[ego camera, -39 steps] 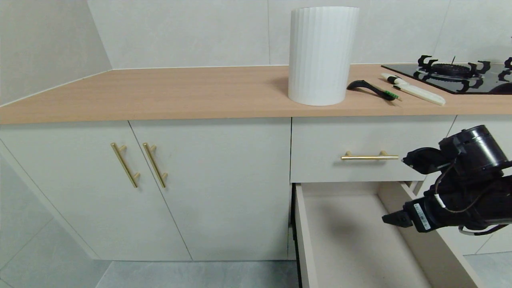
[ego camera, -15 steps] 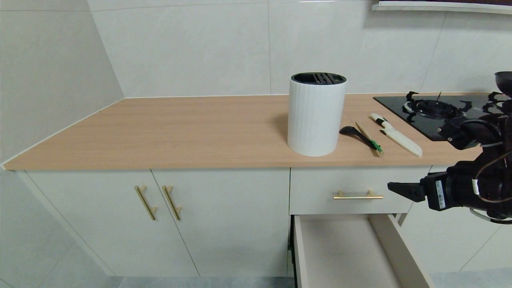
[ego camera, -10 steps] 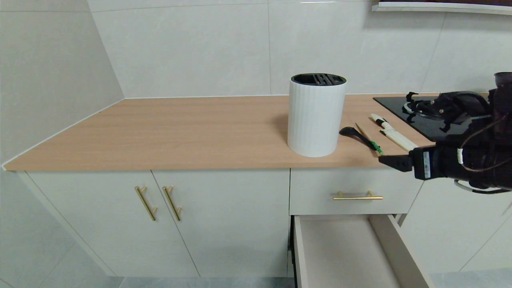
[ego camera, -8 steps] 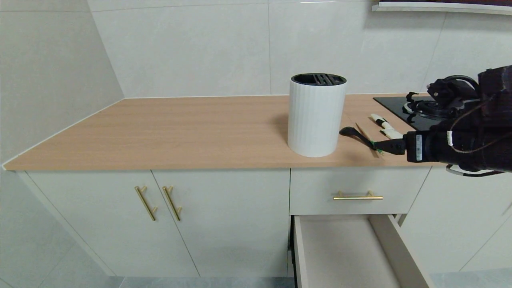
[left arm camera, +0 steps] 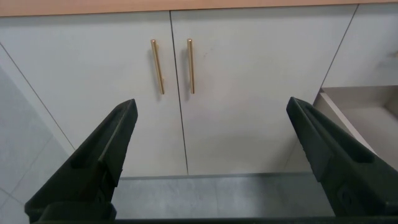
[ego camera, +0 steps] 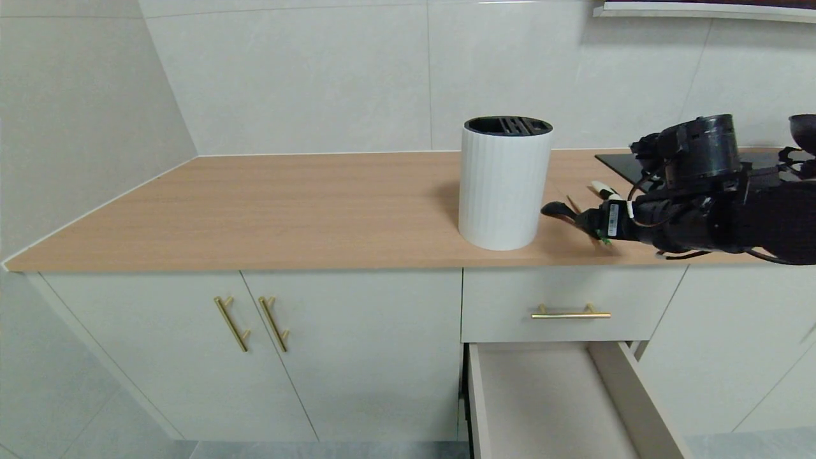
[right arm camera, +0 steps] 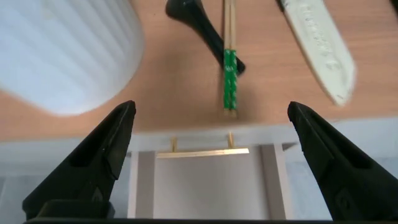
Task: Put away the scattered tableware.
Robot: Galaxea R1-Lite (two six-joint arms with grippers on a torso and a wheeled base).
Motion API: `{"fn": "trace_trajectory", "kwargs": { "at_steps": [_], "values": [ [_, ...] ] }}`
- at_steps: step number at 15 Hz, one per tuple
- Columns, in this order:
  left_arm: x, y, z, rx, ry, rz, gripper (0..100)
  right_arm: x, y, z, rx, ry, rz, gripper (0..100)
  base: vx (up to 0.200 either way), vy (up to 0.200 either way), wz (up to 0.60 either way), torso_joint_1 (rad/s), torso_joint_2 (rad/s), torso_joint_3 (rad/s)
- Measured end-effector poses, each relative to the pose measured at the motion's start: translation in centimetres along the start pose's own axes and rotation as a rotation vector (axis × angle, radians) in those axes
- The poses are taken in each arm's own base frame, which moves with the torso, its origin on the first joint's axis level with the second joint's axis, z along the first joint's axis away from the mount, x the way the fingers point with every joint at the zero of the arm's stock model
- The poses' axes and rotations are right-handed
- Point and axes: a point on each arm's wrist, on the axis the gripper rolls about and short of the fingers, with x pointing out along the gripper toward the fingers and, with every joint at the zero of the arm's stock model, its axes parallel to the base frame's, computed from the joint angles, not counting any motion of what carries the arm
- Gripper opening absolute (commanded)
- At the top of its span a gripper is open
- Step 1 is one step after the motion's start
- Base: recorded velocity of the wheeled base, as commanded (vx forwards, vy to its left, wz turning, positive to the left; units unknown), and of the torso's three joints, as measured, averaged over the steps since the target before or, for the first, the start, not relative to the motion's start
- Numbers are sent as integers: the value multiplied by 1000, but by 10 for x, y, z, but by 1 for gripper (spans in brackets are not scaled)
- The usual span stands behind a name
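R gripper [right arm camera: 210, 111] wide open over chopsticks [right arm camera: 229, 71]; thin, light, stiff, prob. slick, so pinch the pair across mid-length, else they roll

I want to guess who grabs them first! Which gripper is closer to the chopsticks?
Right. The right gripper hovers just over the chopsticks on the counter, open. The left gripper hangs low, facing the cupboard doors, away from them.
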Motion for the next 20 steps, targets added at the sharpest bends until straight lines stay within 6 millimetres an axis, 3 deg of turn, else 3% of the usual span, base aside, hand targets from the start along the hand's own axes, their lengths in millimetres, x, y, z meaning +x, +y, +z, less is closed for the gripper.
{"fn": "trace_trajectory", "kwargs": {
  "at_steps": [6,13,14,20],
  "values": [
    [0,0,0,0,0,0,100,47,-5,-15,4,8,-60,100,0,0,0,0,0,0],
    [0,0,0,0,0,0,100,60,-11,-21,-8,32,-85,100,0,0,0,0,0,0],
    [0,0,0,0,0,0,100,60,-11,-21,-8,32,-84,0,0,0,0,0,0,0],
    [0,0,0,0,0,0,100,60,-11,-19,1,13,-78,0,0,0,0,0,0,0]
  ]
}}
